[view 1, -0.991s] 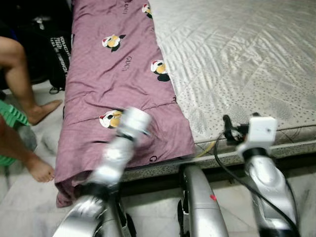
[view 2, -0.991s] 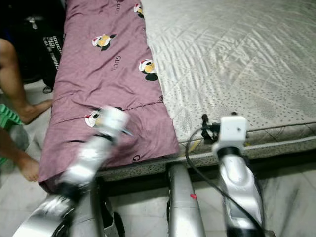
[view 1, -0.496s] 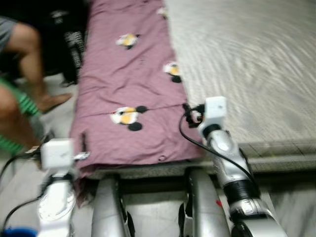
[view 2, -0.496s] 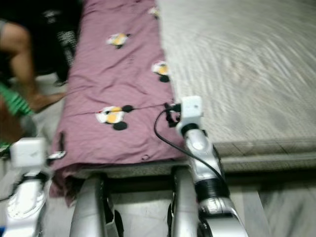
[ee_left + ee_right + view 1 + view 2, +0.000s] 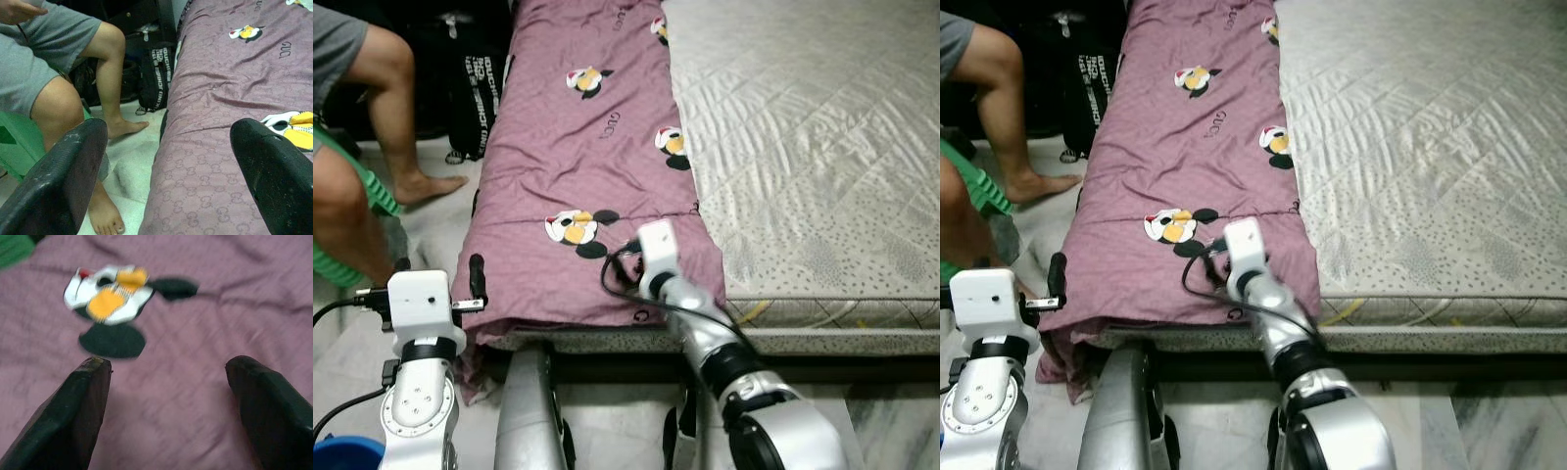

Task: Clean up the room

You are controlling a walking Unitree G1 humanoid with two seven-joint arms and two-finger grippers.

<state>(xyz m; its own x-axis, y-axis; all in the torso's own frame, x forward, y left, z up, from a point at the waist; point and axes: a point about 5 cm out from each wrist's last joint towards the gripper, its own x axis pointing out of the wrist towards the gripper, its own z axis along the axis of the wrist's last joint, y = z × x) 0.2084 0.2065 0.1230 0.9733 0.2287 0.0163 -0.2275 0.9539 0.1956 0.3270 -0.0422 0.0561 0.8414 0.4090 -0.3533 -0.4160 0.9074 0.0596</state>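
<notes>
Mattress (image 5: 822,147), blanket (image 5: 578,147) under right pincer (image 5: 166,396)

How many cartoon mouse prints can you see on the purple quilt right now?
4. One at the far end by the mattress, one further left, one midway on the mattress-side edge, one nearest, beside the right hand. Folded purple quilted blanket may hide more.

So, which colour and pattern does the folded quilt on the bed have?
The folded quilt is mauve purple with cartoon mouse prints, clearest in the left eye view.
</notes>
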